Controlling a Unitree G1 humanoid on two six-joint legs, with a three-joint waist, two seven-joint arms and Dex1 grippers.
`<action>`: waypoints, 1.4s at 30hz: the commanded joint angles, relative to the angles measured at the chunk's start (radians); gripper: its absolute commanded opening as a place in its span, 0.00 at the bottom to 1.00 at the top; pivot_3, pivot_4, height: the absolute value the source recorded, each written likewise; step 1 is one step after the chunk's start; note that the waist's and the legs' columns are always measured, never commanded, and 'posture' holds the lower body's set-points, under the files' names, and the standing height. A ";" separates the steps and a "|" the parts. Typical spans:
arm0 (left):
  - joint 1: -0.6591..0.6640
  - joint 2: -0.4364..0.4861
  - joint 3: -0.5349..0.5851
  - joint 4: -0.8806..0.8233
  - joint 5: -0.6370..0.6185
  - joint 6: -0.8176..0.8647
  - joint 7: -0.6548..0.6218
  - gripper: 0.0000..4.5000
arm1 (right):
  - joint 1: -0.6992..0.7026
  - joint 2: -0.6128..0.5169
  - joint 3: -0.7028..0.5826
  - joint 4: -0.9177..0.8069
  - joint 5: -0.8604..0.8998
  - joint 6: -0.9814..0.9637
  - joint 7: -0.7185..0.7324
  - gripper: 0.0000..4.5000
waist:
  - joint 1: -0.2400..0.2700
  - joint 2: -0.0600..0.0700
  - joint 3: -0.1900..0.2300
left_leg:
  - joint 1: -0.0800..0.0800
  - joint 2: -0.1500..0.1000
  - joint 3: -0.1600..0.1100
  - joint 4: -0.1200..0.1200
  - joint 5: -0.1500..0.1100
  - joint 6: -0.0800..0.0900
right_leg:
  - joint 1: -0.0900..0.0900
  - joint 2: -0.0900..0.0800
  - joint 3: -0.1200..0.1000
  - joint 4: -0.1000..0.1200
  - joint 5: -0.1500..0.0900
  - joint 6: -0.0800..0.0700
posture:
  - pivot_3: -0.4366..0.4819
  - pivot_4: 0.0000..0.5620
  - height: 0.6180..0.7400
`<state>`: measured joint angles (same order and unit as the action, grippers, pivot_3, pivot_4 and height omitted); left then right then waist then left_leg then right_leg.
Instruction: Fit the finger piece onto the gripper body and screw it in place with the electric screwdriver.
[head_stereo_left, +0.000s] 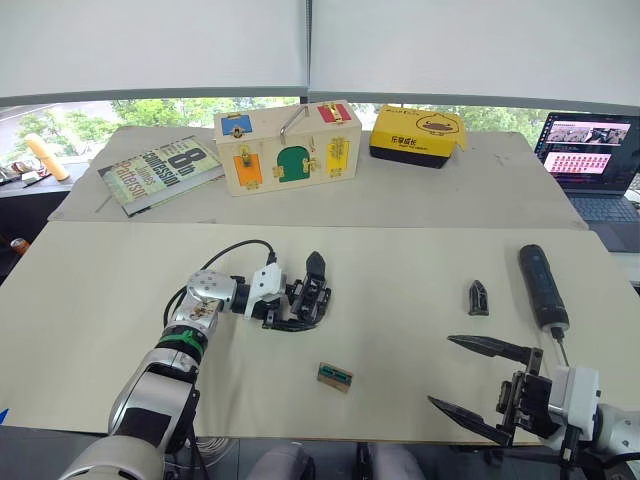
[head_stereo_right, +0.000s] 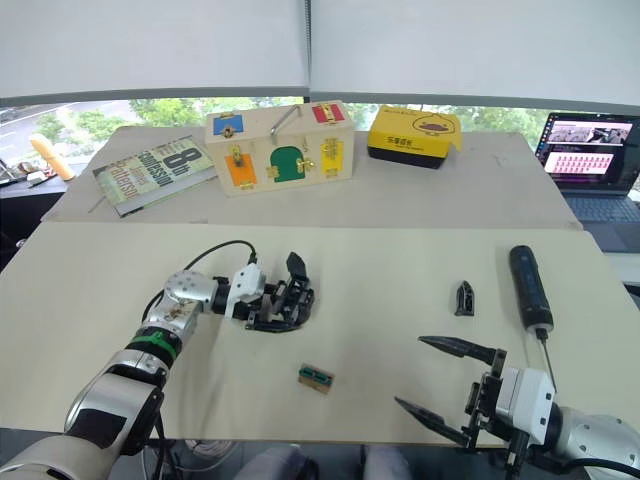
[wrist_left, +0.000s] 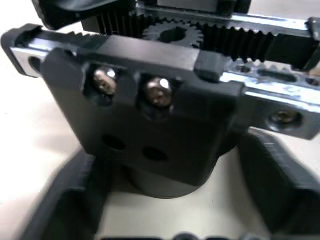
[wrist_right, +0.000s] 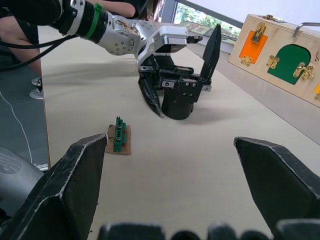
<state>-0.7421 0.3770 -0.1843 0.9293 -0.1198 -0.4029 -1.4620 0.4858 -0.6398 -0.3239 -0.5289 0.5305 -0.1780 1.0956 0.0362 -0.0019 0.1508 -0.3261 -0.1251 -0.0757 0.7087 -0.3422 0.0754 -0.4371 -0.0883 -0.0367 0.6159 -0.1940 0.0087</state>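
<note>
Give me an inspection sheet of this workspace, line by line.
Surface: beige table, flat and bare between items.
Job's things: gripper body between the left pincer's fingers; finger piece lying loose; electric screwdriver lying beside it, untouched.
Clutter: green-and-tan board; wooden latch box; book; yellow box.
Grippers: left pincer around the gripper body; right pincer open, holding nothing.
Cables: black cable looping over the left wrist.
Surroundings: laptop, window blinds.

Matt black plastic gripper body (wrist_right: 181, 95)
</note>
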 joint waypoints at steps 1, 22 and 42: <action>0.012 0.001 0.030 -0.021 -0.025 -0.026 -0.021 0.52 | 0.002 0.005 -0.019 -0.033 -0.001 -0.031 -0.013 1.00 | 0.000 0.000 0.000 | -0.001 0.000 0.000 0.001 0.000 0.000 | -0.001 0.000 0.000 0.000 0.000 0.000 | 0.48 0.27 1.00; 0.253 -0.029 -0.057 -0.592 0.048 0.357 0.311 0.52 | 0.053 0.023 -0.020 -0.059 -0.022 -0.037 -0.049 1.00 | 0.002 0.000 0.000 | -0.006 0.000 0.000 0.006 -0.001 0.001 | -0.004 0.001 0.002 0.003 0.001 0.001 | 0.48 0.27 1.00; 0.345 0.145 0.016 -0.654 -0.094 0.404 0.169 0.99 | 0.127 0.036 -0.112 -0.134 0.028 0.014 -0.124 1.00 | -0.010 0.001 0.000 | -0.002 0.000 0.000 0.005 -0.001 0.001 | -0.004 0.002 0.004 0.007 0.000 0.001 | 0.48 0.27 1.00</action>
<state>-0.4207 0.4797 -0.2077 0.3061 -0.1715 -0.0047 -1.2394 0.5901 -0.6137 -0.3902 -0.6139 0.5272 -0.1692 0.9921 0.0259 -0.0011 0.1503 -0.3283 -0.1248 -0.0754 0.7136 -0.3428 0.0763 -0.4411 -0.0865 -0.0328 0.6230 -0.1938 0.0093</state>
